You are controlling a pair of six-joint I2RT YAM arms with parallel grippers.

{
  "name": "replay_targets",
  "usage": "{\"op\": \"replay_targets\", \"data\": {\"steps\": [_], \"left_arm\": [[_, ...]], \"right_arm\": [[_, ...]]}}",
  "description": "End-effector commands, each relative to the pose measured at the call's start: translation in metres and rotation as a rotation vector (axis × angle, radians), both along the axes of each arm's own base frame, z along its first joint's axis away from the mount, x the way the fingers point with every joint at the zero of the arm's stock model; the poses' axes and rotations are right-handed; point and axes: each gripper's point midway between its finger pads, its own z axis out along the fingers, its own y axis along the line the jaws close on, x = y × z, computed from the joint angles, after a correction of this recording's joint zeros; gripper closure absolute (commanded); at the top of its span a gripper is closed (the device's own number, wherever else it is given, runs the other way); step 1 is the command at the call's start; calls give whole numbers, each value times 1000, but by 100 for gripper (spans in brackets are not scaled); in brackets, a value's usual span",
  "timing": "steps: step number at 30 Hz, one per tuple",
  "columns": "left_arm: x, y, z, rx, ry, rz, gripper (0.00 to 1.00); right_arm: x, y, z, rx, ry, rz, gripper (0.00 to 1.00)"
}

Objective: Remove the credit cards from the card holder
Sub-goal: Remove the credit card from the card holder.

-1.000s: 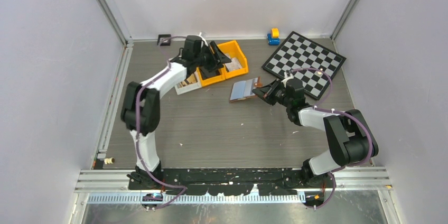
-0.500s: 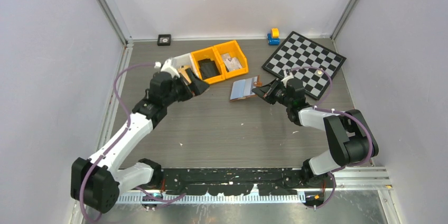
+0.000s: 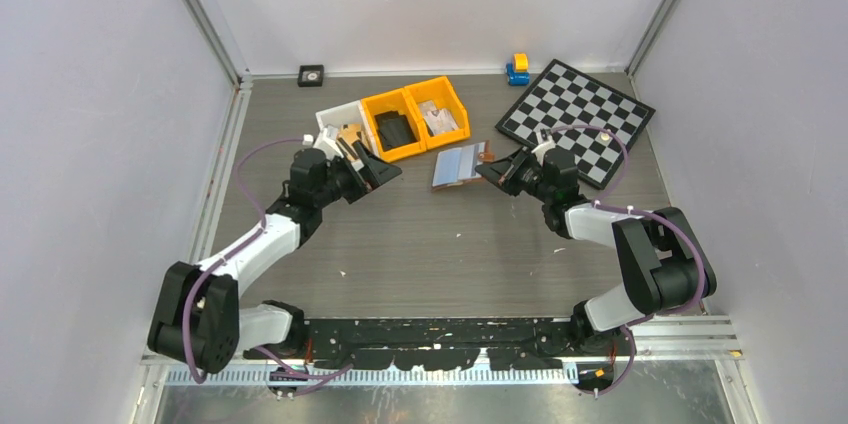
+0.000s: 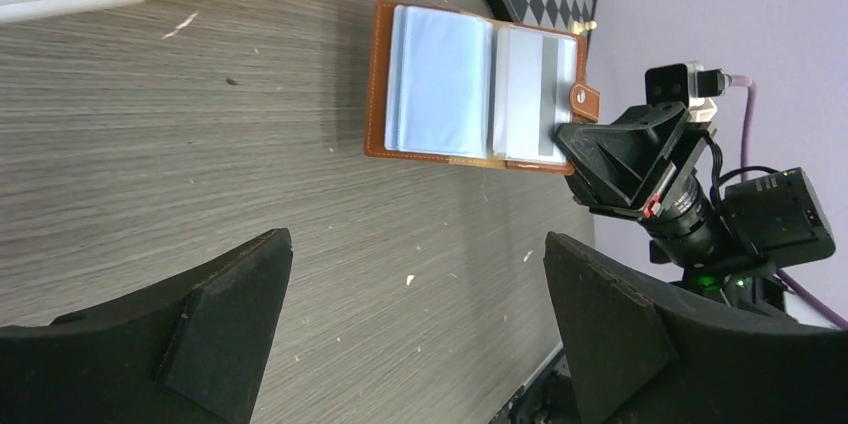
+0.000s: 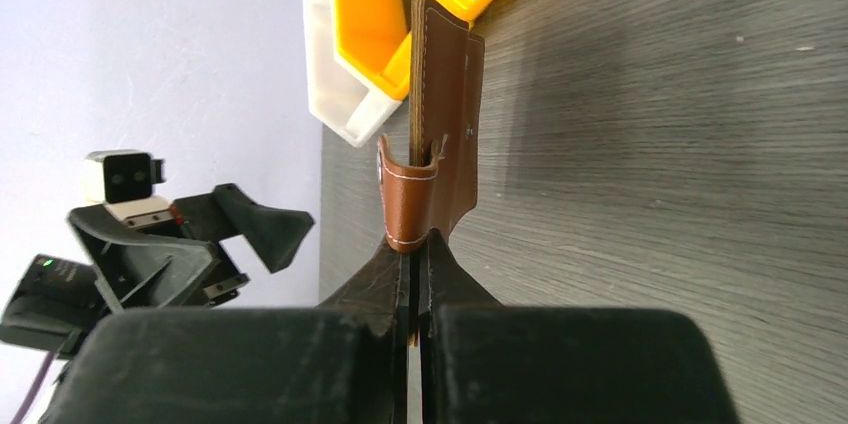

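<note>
card holder (image 4: pixel 470 94) looks light, floppy; right fingers (image 5: pixel 385 289) pinch its tab edge, left fingers (image 4: pixel 230 294) spread empty; cards (image 4: pixel 530 94) likely slick, take an exposed edge.

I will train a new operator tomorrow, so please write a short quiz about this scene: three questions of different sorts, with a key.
1. True or false: the card holder is folded shut.
2. Fill in: the left gripper is ____ and holds nothing.
3. Which one pinches the card holder's edge beside its snap strap? A) left gripper B) right gripper C) neither

Key: 1 false, it is spread open, showing its pale sleeves; 2 open; 3 B.
</note>
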Motion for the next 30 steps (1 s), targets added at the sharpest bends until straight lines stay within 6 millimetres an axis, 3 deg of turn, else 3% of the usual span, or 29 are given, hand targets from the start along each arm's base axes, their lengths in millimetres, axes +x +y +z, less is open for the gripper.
{"op": "replay_targets", "data": {"steps": [1,11,25,30], "left_arm": [[1,-18,21,-90,-59,-76,0],[-3,-34,18,-171,-55,-155,0],[-12,-49,40,-295,-120,-266,1],[-14,-52,43,-304,-130,-288,14]], "right_arm": [[1,11,37,98,-115,55,99],[-20,26,87,236,-279,174,100],[-37,45,109,291,-352,282,100],[-42,54,110,292,-352,316,100]]}}
